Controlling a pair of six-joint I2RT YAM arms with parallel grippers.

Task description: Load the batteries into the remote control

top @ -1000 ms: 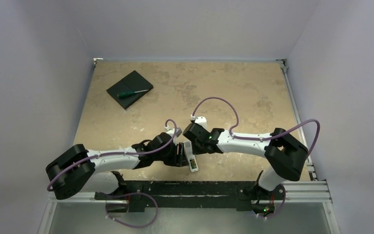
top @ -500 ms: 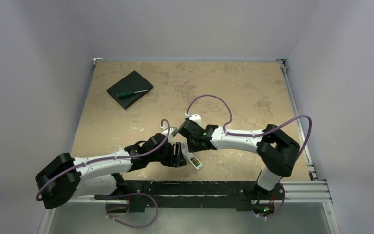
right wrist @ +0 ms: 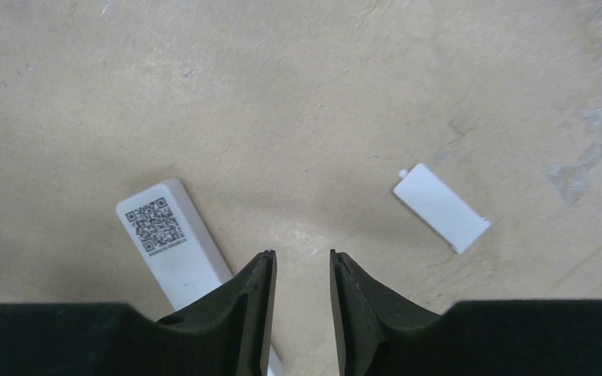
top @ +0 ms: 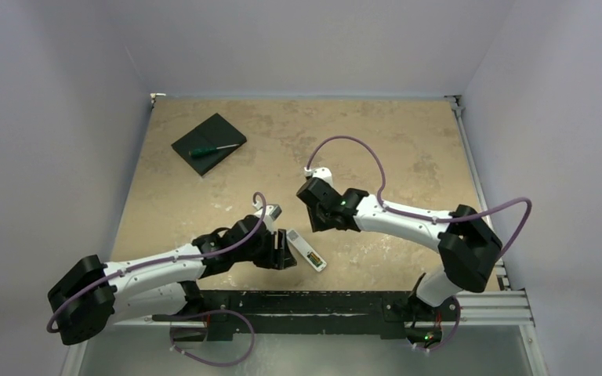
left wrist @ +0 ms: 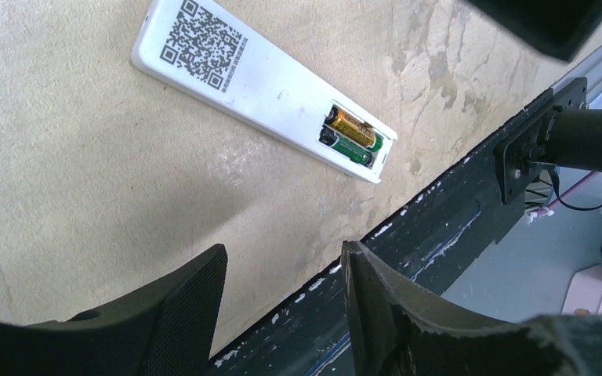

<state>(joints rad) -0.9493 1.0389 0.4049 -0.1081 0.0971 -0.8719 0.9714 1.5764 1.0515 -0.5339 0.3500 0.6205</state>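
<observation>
Finds remote (left wrist: 259, 82) back up on table (top: 360, 133) near front edge, batteries (left wrist: 351, 137) seated side by side in it. Shows left gripper (left wrist: 284, 262) spread, empty, beside it; right gripper (right wrist: 301, 262) slightly parted, pinching nothing, near remote's coded end, cover (right wrist: 441, 207) apart.

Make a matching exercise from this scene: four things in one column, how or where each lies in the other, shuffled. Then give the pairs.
Things
1. batteries
2. screwdriver
3. battery cover
4. remote control

States
A. lying on the black pad
B. lying loose, off the remote control
C. seated side by side inside the remote control
D. lying buttons down, QR label up

Pairs: 1-C, 2-A, 3-B, 4-D
</observation>
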